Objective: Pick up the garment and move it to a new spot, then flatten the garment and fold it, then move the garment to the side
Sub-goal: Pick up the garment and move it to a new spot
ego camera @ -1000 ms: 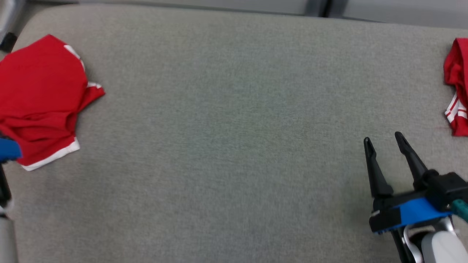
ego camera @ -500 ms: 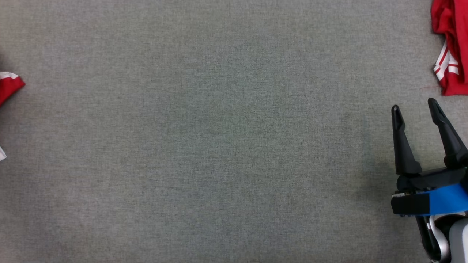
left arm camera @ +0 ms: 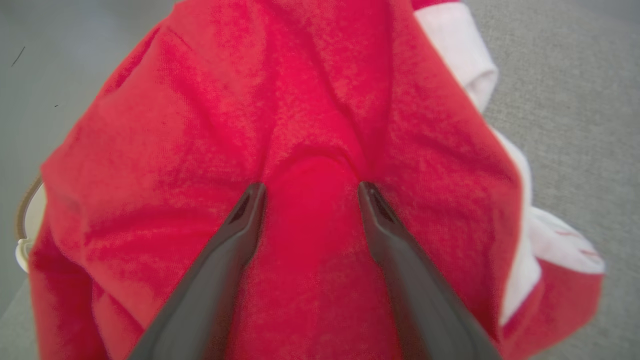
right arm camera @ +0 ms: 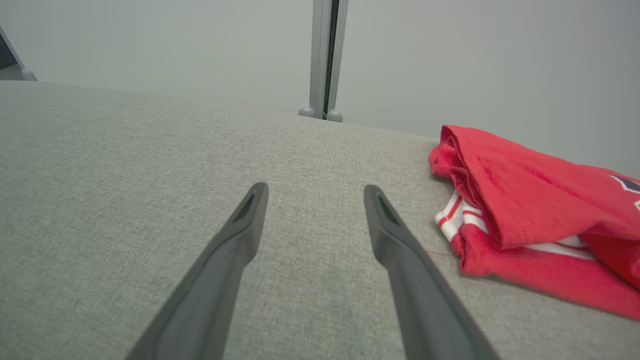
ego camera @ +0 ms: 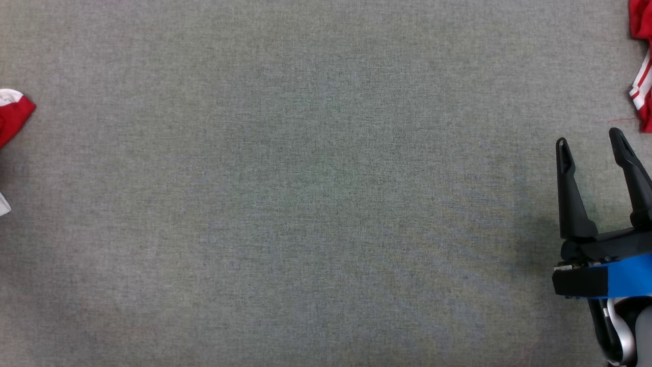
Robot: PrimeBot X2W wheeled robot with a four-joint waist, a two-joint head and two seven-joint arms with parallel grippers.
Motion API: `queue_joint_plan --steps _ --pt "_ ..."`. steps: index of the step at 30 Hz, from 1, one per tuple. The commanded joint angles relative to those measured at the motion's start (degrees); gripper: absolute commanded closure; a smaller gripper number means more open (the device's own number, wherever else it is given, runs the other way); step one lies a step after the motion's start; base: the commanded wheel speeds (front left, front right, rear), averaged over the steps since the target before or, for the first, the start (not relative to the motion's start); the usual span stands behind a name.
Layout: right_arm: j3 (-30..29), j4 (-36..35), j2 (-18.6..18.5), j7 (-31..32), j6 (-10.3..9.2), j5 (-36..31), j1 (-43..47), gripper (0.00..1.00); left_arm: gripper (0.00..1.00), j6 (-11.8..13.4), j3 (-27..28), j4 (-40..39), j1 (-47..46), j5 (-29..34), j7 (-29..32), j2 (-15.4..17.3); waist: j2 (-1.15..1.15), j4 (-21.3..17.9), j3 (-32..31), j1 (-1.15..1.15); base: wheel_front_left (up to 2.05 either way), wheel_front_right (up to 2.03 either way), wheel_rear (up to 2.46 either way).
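A wide surface covered in grey woven cloth [ego camera: 305, 204] lies in front of the robot, bare across its whole middle. Behind it stands a plain pale wall [right arm camera: 150, 40] with an upright metal post [right arm camera: 324, 55] where two panels meet.

The left gripper [left arm camera: 311, 186] stands wide, its two dark fingers spread directly above the left red garment [left arm camera: 200, 125]. A soft mound of red fabric rises between the fingertips. The wrist view is close and blurred there, so I can't tell whether the tips press into the cloth or hang just over it. Nothing is clamped between them. White trim [left arm camera: 460, 55] runs along the garment's edge beside the grey cloth, and on the opposite side the garment reaches the surface's edge, with smooth grey beyond. From the head view, only a red-and-white corner of this garment pokes in at the far left.

The right gripper [ego camera: 589, 138] is also spread wide and empty, its fingers pointing away from the robot low over bare grey cloth. Just beyond and outside its outer finger lies the right red garment [right arm camera: 525, 200], bunched in loose folds with red-and-white striped trim [right arm camera: 452, 215] tucked under its near edge. It sits near the back of the surface, apart from the gripper. The two garments lie well apart, at opposite sides.
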Motion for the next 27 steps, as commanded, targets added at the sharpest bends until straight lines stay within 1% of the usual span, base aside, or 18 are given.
queue_joint_plan --steps 1,2,3,4,5,7,12,17,22,25,27 --pt "0.1 -0.13 -0.33 0.06 0.02 -0.12 -0.47 0.0 0.0 -0.06 -1.85 0.14 -0.77 -1.7 2.68 -0.23 -0.01 0.21 -0.19 0.0 0.0 0.0 0.0" --pt "0.1 -0.13 -0.33 0.06 0.02 -0.12 -0.47 0.0 0.0 -0.06 -1.85 0.14 -0.77 -1.7 2.68 -0.23 -0.01 0.21 -0.19 0.0 0.0 0.0 0.0" --pt "0.16 0.05 -0.39 0.07 0.02 -0.02 -0.48 0.0 0.11 -0.06 -2.72 -0.19 -0.84 -2.42 3.82 -0.44 -0.01 0.28 -0.29 0.0 0.0 0.0 0.0" --pt "0.26 0.21 -0.44 0.08 0.02 0.05 -0.52 0.0 0.6 -0.07 -3.51 -0.58 -0.76 -3.31 4.53 -0.54 -0.01 0.31 -0.38 0.0 0.0 0.0 0.0" --pt "0.37 0.37 -0.43 0.09 0.02 0.06 -0.58 0.0 1.0 -0.08 -4.2 -0.82 -0.51 -4.16 5.21 -0.7 -0.01 0.29 -0.48 0.0 0.0 0.0 0.0" --pt "0.66 0.58 -0.42 0.05 0.02 0.24 -0.67 0.0 1.0 -0.08 -5.88 -1.6 0.19 -5.25 5.97 -0.67 -0.01 0.09 -0.74 0.0 0.0 0.0 0.0" --pt "0.71 1.32 -0.31 -0.44 0.02 0.55 -1.0 0.0 1.0 -0.09 -8.04 -4.27 -0.17 -6.94 3.06 1.08 -0.01 -0.69 -1.9 0.0 0.0 0.0 0.0" --pt "1.09 3.09 0.91 -1.54 0.02 0.85 -0.46 0.0 1.0 0.01 -9.93 -8.0 -1.89 -4.86 -4.53 3.64 -0.01 -1.52 -4.23 0.0 0.0 0.0 0.0" --pt "2.15 5.85 2.07 -3.1 0.02 1.19 -0.22 0.0 1.0 0.42 -11.25 -13.19 -3.46 -2.45 -11.65 4.31 -0.01 -3.12 -7.86 0.0 0.0 0.0 0.0" --pt "2.55 7.7 2.85 -3.99 0.02 1.68 -0.22 0.0 1.0 1.02 -12.61 -17.82 -4.62 -0.7 -13.75 4.26 -0.01 -4.52 -10.26 0.0 0.0 0.0 0.0" --pt "2.77 8.93 3.26 -4.53 0.02 1.84 -0.11 0.0 1.0 1.34 -13.51 -21.65 -5.62 0.25 -14.06 3.74 -0.01 -5.67 -11.72 0.0 0.0 0.0 0.0"
